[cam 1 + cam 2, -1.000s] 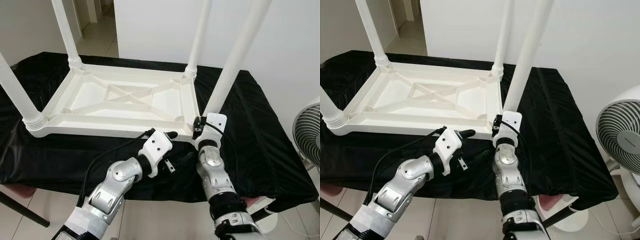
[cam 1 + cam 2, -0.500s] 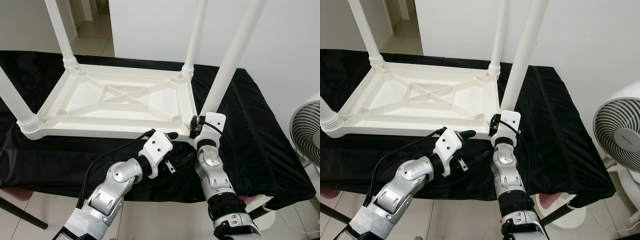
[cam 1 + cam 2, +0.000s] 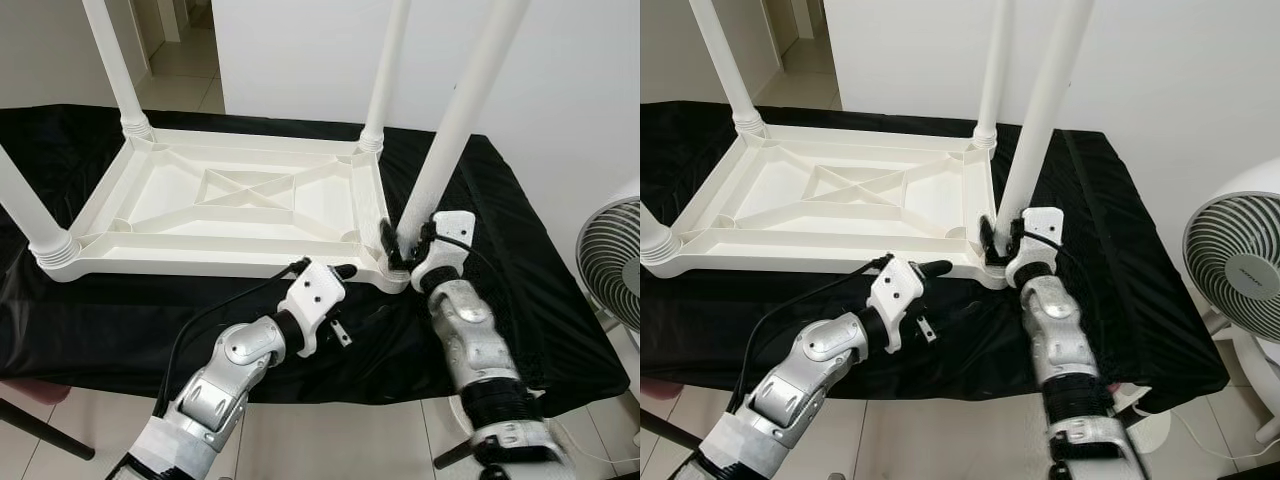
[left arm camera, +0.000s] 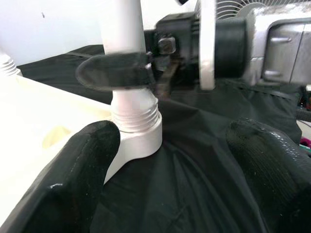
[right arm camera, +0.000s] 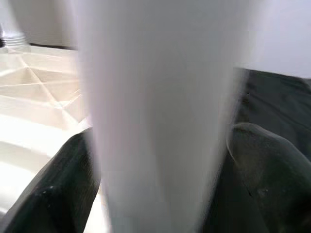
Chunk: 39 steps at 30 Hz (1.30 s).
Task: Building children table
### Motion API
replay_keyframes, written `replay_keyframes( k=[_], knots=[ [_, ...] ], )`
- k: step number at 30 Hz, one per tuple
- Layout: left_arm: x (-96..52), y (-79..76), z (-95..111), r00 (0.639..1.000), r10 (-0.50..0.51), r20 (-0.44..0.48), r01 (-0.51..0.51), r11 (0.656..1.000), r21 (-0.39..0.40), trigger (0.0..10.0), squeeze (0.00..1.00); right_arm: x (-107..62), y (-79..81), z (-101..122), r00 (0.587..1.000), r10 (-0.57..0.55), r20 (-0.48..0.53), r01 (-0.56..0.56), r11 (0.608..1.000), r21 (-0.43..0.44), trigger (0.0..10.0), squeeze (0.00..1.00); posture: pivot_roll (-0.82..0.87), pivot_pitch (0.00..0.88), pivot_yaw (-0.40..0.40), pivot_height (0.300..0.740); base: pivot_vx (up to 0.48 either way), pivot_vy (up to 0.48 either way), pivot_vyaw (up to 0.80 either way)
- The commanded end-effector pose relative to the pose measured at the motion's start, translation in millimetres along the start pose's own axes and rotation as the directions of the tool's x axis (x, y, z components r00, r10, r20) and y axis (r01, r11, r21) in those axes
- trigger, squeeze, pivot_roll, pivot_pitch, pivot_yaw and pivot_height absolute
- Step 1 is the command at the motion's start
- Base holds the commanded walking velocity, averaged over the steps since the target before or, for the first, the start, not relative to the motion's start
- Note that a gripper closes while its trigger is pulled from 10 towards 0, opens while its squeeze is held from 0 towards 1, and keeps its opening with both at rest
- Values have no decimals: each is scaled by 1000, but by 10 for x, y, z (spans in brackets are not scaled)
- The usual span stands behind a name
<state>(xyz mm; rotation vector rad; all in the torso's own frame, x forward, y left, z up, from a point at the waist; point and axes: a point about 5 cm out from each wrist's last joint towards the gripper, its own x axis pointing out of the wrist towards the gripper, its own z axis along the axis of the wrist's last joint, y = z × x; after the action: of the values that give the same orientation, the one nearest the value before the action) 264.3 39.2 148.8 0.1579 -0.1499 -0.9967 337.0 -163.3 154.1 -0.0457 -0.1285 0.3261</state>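
Observation:
A white plastic children's table (image 3: 240, 190) lies upside down on a black cloth, its legs pointing up. My right gripper (image 3: 400, 243) is open around the base of the near right leg (image 3: 455, 120), just above its threaded socket (image 4: 138, 126). In the right wrist view the leg (image 5: 155, 111) stands between both fingers (image 5: 63, 189). My left gripper (image 4: 170, 160) hovers open over the cloth at the table's front edge, just left of that corner, with nothing between its fingers (image 4: 73, 184). One right finger (image 4: 114, 70) crosses the leg in the left wrist view.
The black cloth (image 3: 520, 260) covers the whole support and hangs over its front edge. A white standing fan (image 3: 610, 265) is on the floor at the right. A white wall rises behind, with a doorway at the back left.
My right forearm has swung out to the right, so the wrist now sits right of the leg instead of in front. The camera shifted slightly. My left arm kept still.

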Motion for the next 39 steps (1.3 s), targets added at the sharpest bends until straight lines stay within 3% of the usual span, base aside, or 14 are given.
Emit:
replay_keyframes(
  k=[1,8,15,16,18,19,20,21,36,37,39],
  knots=[
    [11,-24,12,999,-49,-4,49,999,3,10000,0,17,41,-17,998,53,-17,-53,999,10,10000,0,65,50,-33,740,0,0,0],
    [24,-1,23,999,-42,0,42,999,4,10000,0,35,59,-131,974,217,-68,-217,976,13,10000,0,69,53,-31,740,0,0,0],
    [21,16,31,999,-33,0,33,999,6,10000,0,114,58,-172,959,268,-92,-267,963,26,10000,0,82,53,-34,740,0,0,0],
    [13,23,32,1000,-27,-1,27,1000,8,10000,0,148,46,-186,956,273,-105,-272,962,23,7255,0,87,53,-36,740,0,0,0],
    [12,25,32,1000,-25,-1,25,1000,8,10000,0,152,39,-189,954,279,-107,-278,960,24,7255,0,88,54,-36,740,0,0,0],
    [10,25,33,1000,-24,-1,24,1000,8,10000,0,152,34,-195,953,282,-111,-281,959,25,1686,0,88,54,-36,740,0,0,0],
    [10,25,33,1000,-24,-1,24,1000,8,10000,0,152,34,-195,953,282,-111,-281,959,25,1686,0,88,54,-36,740,0,0,0],
    [11,25,33,1000,-23,-1,23,1000,8,10000,0,151,29,-198,951,287,-112,-286,958,28,0,0,89,54,-35,740,0,0,0],
    [3,20,35,1000,-27,-2,27,1000,6,10000,0,84,-58,-306,947,288,-140,-288,957,20,0,0,80,60,-28,740,0,0,0],
    [3,19,35,1000,-28,-2,28,1000,5,10000,0,81,-68,-314,951,273,-145,-274,962,18,10000,0,80,60,-28,740,0,0,0],
    [1,15,37,1000,-28,-2,28,1000,5,10000,0,79,-92,-344,963,217,-162,-217,976,19,10000,0,81,61,-31,740,0,0,0]
  ],
)
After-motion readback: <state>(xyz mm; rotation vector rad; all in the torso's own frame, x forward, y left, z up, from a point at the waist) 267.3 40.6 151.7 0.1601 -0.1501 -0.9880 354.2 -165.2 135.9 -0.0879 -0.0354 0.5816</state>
